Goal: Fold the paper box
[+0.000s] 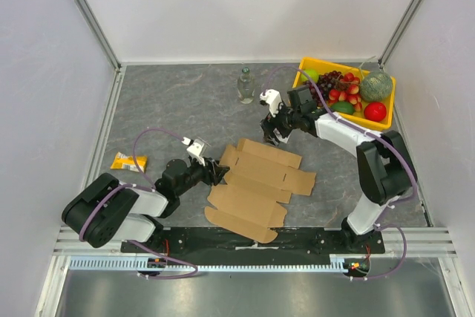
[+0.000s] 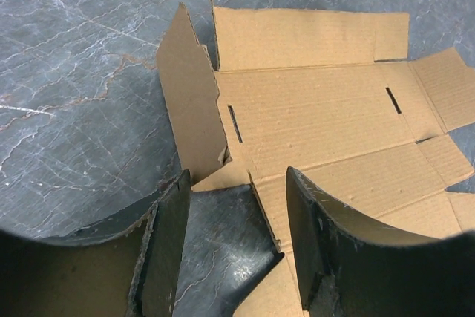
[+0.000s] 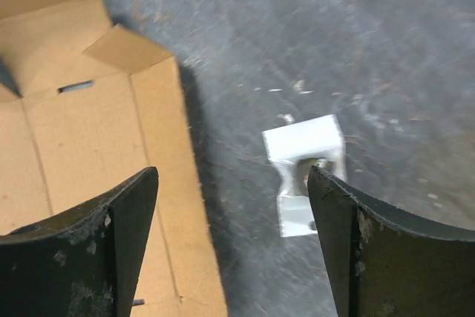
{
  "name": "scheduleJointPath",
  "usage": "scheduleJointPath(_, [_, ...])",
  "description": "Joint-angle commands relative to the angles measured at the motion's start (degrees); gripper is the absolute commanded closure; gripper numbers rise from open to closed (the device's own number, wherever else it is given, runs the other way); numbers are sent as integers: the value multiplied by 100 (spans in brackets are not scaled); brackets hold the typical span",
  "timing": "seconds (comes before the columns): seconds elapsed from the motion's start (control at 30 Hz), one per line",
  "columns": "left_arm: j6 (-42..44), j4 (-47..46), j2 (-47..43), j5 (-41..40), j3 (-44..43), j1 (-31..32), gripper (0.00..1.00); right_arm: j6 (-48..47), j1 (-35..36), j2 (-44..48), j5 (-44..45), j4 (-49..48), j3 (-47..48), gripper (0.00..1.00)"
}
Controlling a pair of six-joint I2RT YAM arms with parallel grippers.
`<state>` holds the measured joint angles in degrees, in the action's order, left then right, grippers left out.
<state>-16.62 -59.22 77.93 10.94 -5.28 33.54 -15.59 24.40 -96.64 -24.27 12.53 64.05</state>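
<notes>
The paper box [image 1: 260, 183] is a brown cardboard sheet lying mostly flat on the grey table between the arms. In the left wrist view the paper box [image 2: 319, 109] has one end flap [image 2: 189, 102] standing up. My left gripper [image 1: 219, 174] is at the sheet's left edge. The left gripper [image 2: 237, 176] is open, straddling bare table and a cut edge of the cardboard without gripping it. My right gripper [image 1: 271, 133] hovers at the sheet's far edge. In its wrist view the right gripper [image 3: 231, 176] is wide open over the table, with the paper box [image 3: 89, 146] on its left.
A small white packet [image 3: 304, 176] lies on the table by the right finger. A yellow tray [image 1: 355, 118] of fruit stands at the back right, a glass bottle [image 1: 245, 85] left of it. A yellow snack packet [image 1: 129, 160] lies at the left.
</notes>
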Motion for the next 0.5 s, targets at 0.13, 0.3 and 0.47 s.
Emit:
scheduleJointPath(0.13, [159, 86, -120, -110, -149, 21, 40, 4, -23, -399, -1308, 12, 37, 13])
scheduleJointPath(0.3, [177, 95, -50, -101, -210, 30, 40, -5, -23, -592, -1326, 3, -24, 17])
scheduleJointPath(0.47, [177, 51, 20, -74, -211, 30, 40, -14, -32, -760, -1326, -23, -33, 20])
